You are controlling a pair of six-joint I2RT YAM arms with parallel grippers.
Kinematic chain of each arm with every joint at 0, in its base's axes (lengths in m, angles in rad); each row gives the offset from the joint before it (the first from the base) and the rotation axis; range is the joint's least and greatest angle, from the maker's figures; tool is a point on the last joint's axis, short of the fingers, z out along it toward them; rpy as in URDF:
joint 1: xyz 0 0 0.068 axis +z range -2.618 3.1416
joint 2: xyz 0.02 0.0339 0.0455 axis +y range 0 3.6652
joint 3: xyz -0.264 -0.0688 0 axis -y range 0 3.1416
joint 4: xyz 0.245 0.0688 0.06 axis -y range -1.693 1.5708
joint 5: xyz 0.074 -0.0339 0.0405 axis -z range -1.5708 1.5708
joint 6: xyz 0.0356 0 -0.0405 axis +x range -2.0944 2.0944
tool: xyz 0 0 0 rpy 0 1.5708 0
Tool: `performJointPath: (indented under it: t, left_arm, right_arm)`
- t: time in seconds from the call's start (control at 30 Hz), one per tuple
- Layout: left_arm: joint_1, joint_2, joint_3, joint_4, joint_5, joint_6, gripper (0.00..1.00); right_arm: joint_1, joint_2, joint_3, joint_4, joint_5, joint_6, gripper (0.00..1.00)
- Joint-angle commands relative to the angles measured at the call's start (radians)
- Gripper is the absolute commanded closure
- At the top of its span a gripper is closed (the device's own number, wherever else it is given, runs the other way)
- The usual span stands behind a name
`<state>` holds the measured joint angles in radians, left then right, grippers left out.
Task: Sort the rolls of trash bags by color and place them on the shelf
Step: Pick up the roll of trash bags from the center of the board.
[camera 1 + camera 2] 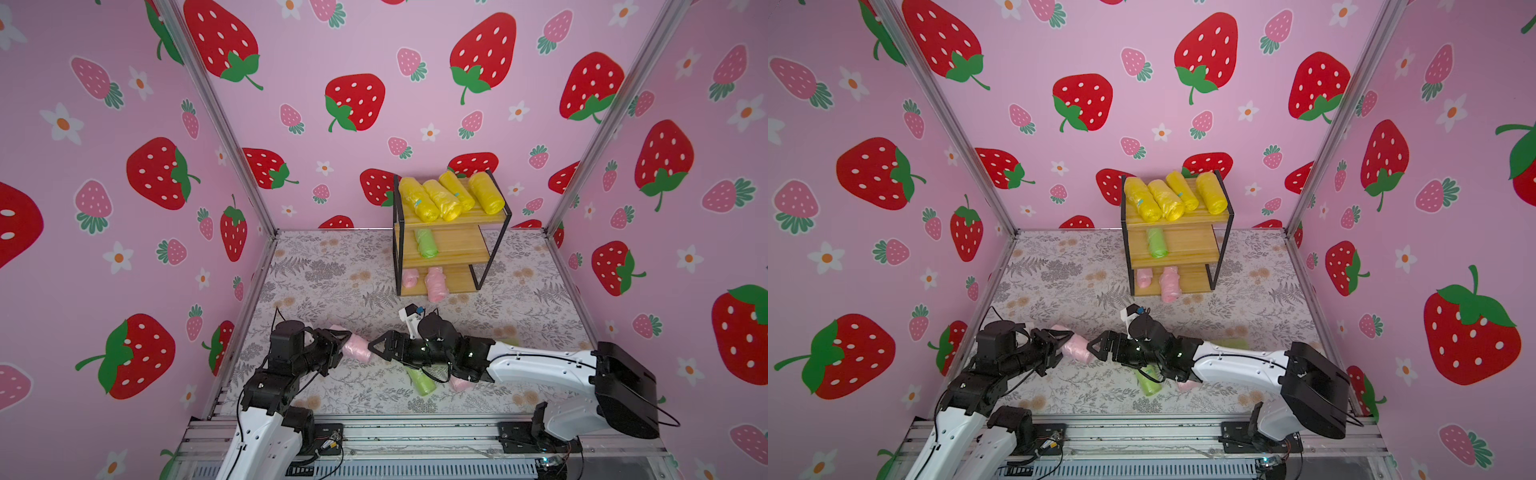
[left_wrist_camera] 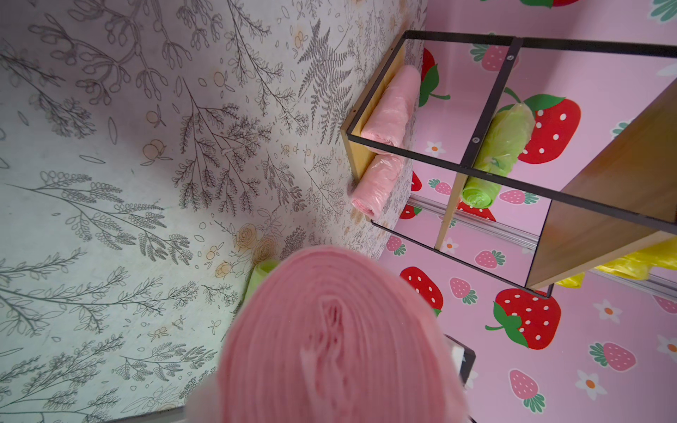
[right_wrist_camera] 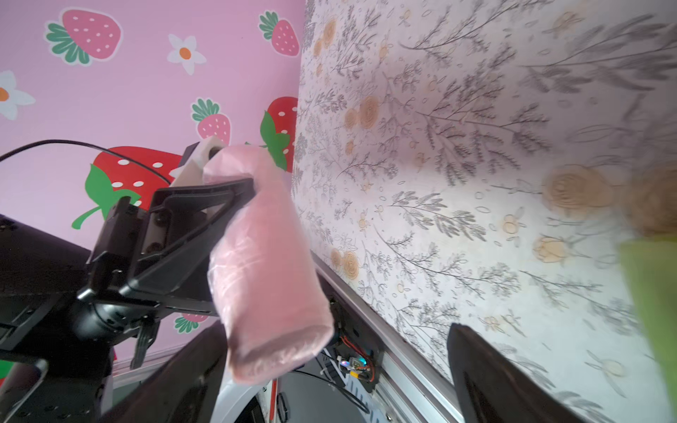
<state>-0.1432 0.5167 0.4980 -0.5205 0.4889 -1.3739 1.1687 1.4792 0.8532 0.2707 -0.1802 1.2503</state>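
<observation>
Pink roll of crinkly plastic trash bags (image 1: 356, 348) is clamped at one end in the narrowed left gripper (image 1: 344, 343). Its long axis points at the right gripper (image 1: 372, 348), which is spread wide and empty just beside the free end. Beyond stands the three-tier wooden wire-framed shelf (image 1: 457, 245), nearer the right arm.

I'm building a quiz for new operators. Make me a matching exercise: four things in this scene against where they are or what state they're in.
1 yellow rolls
2 green roll on the shelf
3 mid-air pink roll
4 right gripper

a middle board
b open
c top board
d in the left gripper

Pairs: 1-c, 2-a, 3-d, 4-b
</observation>
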Motion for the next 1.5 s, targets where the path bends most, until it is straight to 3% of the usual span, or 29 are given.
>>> performJointPath:
  t: [0.0, 0.17, 0.37, 0.5, 0.73, 0.93, 1.07, 1.17, 1.2, 1.23, 1.47]
  left_arm:
    - [-0.011, -0.018, -0.006, 0.026, -0.006, -0.029, 1.0]
    - [-0.014, -0.008, -0.007, 0.025, -0.002, -0.026, 1.0]
    - [-0.015, -0.009, 0.002, 0.024, -0.009, -0.03, 1.0]
    - [-0.018, -0.009, 0.013, 0.019, -0.012, -0.031, 1.0]
    - [-0.022, -0.01, 0.019, 0.009, -0.016, -0.028, 1.0]
    - [-0.024, -0.013, 0.016, 0.005, -0.019, -0.03, 1.0]
    - [-0.024, -0.012, 0.013, 0.009, -0.017, -0.031, 0.98]
    - [-0.025, -0.01, 0.013, -0.002, -0.017, -0.036, 0.41]
    - [-0.025, -0.01, 0.015, -0.011, -0.021, -0.033, 0.16]
    - [-0.025, -0.01, 0.018, -0.014, -0.022, -0.026, 0.01]
    - [-0.025, 0.006, 0.033, -0.028, -0.029, 0.006, 0.0]
  right_arm:
    - [0.02, 0.034, 0.052, 0.14, -0.057, 0.042, 0.0]
    - [0.04, 0.081, 0.063, 0.175, -0.064, 0.066, 0.01]
    - [0.051, 0.124, 0.052, 0.236, -0.075, 0.109, 0.12]
    - [0.052, 0.146, 0.044, 0.276, -0.08, 0.133, 0.24]
    - [0.052, 0.128, 0.024, 0.278, -0.054, 0.132, 0.56]
    - [0.052, 0.104, -0.006, 0.272, -0.033, 0.132, 0.65]
    - [0.052, 0.103, -0.012, 0.273, -0.03, 0.131, 0.84]
    - [0.048, 0.089, -0.031, 0.274, -0.015, 0.125, 0.98]
    - [0.042, 0.078, -0.046, 0.275, -0.008, 0.126, 1.0]
    - [0.034, 0.065, -0.063, 0.274, -0.002, 0.126, 1.0]
    - [-0.13, -0.131, -0.302, 0.362, 0.084, 0.152, 1.0]
